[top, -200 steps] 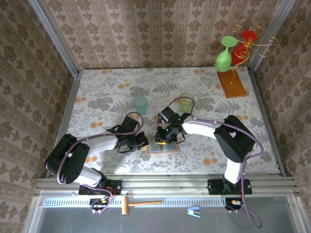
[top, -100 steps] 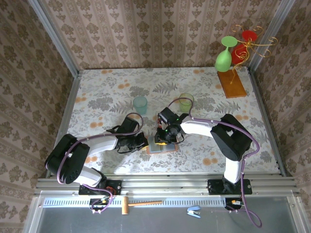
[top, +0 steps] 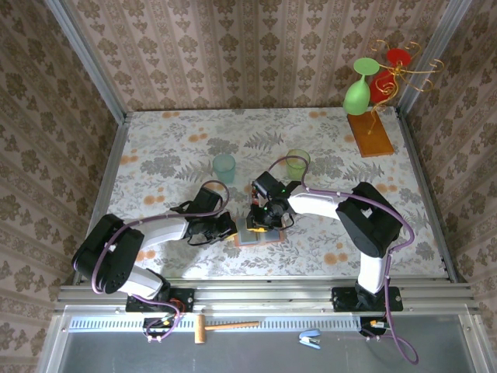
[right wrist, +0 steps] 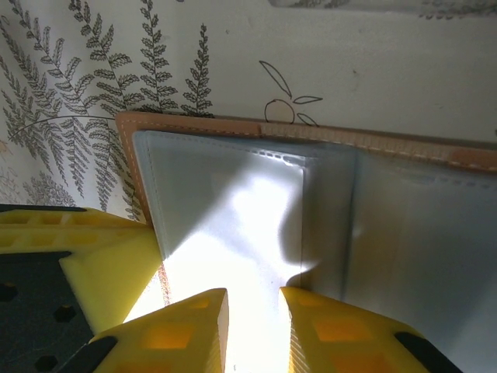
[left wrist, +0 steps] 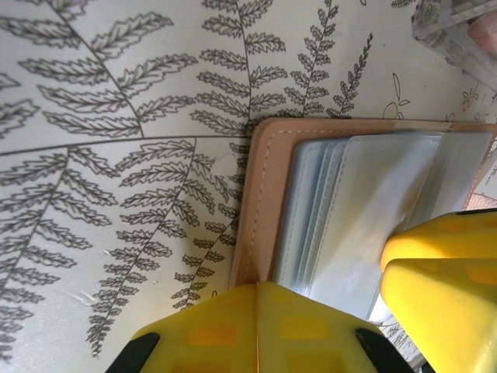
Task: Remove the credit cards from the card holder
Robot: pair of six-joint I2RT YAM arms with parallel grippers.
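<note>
Patterned wallpaper closes in three sides of your workspace, and the floral surface (top: 167, 144) carries everything in front of the two arms. You have the card holder (top: 262, 236) lying open and flat near the middle of the near edge, between the two wrists.

Your left gripper (top: 230, 227) sits at the holder's left side. Its yellow fingers (left wrist: 256, 322) are pressed together over the tan stitched border and the stacked clear sleeves. You cannot tell whether a sleeve is caught between them.

Your right gripper (right wrist: 255, 322) reaches in from the far right and hangs low over the holder. Its fingers stand a narrow slit apart above a glossy grey-blue sleeve, which is washed out by glare. Whether anything thin lies in that slit, you cannot tell. No card inside the sleeves can be made out from either wrist view.

Beyond the holder stand a teal cup (top: 224, 165) and a green cup (top: 297, 163), well apart from each other. At the far right corner, a green glass (top: 357, 93) hangs on a wire stand with a wooden base (top: 370, 137).
</note>
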